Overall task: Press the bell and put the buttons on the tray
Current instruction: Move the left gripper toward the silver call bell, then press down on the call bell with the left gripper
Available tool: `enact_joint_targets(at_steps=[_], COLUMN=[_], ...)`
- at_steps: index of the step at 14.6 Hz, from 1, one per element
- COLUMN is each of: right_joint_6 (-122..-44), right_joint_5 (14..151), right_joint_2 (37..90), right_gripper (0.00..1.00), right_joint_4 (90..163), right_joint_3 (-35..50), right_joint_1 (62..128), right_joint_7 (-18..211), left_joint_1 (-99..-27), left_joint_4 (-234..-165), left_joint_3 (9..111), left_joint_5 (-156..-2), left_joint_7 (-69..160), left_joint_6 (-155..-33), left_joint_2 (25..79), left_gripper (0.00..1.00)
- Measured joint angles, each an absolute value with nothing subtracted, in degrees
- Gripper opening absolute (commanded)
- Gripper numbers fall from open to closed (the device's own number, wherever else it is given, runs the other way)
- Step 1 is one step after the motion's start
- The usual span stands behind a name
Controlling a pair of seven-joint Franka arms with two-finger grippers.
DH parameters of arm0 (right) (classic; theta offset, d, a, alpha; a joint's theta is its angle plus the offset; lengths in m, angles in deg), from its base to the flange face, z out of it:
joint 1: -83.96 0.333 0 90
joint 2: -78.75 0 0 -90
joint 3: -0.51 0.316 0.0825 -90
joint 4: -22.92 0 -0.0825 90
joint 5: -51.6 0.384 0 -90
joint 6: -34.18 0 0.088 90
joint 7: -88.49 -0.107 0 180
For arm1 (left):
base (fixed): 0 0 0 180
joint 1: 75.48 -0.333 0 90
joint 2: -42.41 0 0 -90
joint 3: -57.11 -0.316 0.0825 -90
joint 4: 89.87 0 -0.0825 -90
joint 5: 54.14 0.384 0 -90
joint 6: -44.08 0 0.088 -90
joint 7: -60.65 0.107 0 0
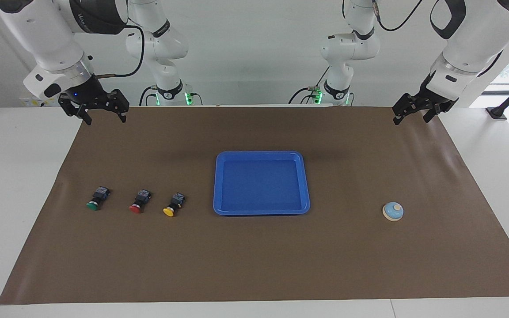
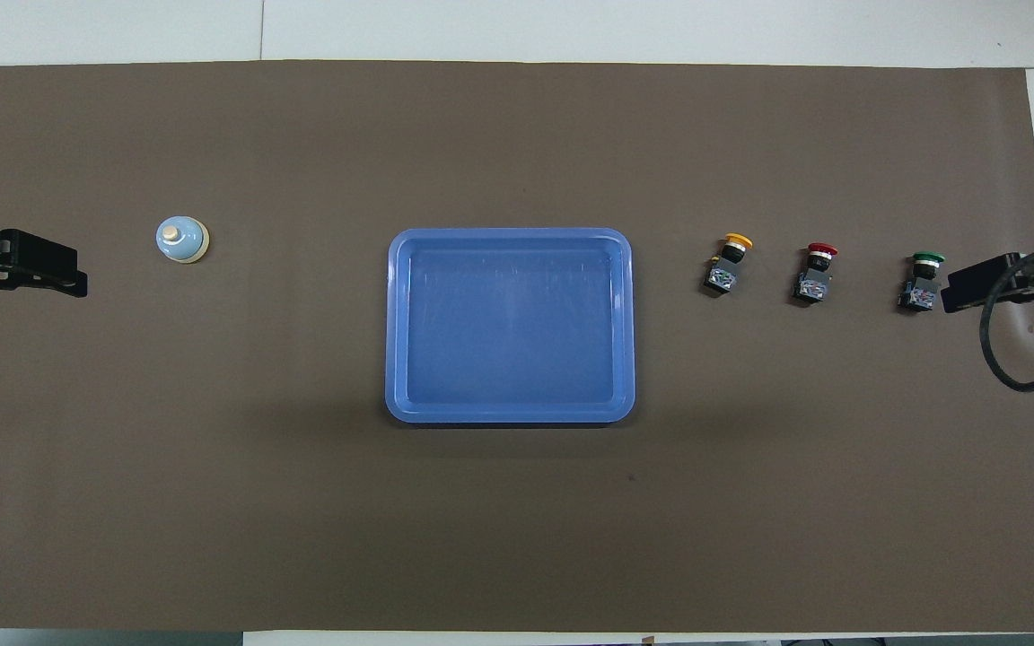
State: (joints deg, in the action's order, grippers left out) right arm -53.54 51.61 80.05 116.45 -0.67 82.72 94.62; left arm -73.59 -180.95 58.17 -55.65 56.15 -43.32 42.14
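The blue tray (image 1: 261, 153) (image 2: 510, 233) lies empty in the middle of the brown mat. The bell (image 1: 393, 211) (image 2: 181, 240) stands beside it toward the left arm's end. The three buttons lie in a row toward the right arm's end, caps pointing away from the robots: yellow (image 1: 173, 205) (image 2: 728, 263) closest to the tray, then red (image 1: 139, 202) (image 2: 816, 271), then green (image 1: 96, 198) (image 2: 921, 281). My left gripper (image 1: 412, 117) (image 2: 41, 265) hangs open and empty, raised over the mat's left end. My right gripper (image 1: 104, 115) (image 2: 984, 278) hangs open and empty over the other end.
The brown mat (image 1: 254, 265) covers most of the white table (image 1: 16, 185). A black cable (image 2: 1020, 359) loops from the right arm over the mat's end near the green button.
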Motion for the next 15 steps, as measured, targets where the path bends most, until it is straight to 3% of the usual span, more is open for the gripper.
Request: enact_joint_targets(at_steps=[6, 9, 13, 15], right_joint_6=[-53.54, -53.54, -53.54, -53.55], right_joint_5=[51.61, 51.61, 51.61, 51.61], right_joint_2=[80.05, 80.05, 80.05, 80.05], right_gripper=[1.00, 1.00, 1.00, 1.00], right_joint_4=[116.45, 116.45, 116.45, 116.45], right_joint_3=[-0.67, -0.67, -0.67, -0.67], right_joint_1=[82.72, 82.72, 82.72, 82.72], right_joint_7=[94.62, 94.62, 94.62, 94.62], left_joint_1=[-73.62, -73.64, -73.68, -73.91], left_joint_4=[-180.95, -180.95, -180.99, -180.99], left_joint_3=[58.10, 58.06, 57.86, 57.66], left_joint_5=[-55.65, -55.65, -55.55, -55.53], left_joint_7=[56.14, 56.13, 56.10, 56.08], left_joint_6=[-43.24, -44.15, -52.49, -59.09], left_joint_2=[42.14, 42.63, 49.85, 55.13], left_gripper=[1.00, 0.92, 0.87, 0.68])
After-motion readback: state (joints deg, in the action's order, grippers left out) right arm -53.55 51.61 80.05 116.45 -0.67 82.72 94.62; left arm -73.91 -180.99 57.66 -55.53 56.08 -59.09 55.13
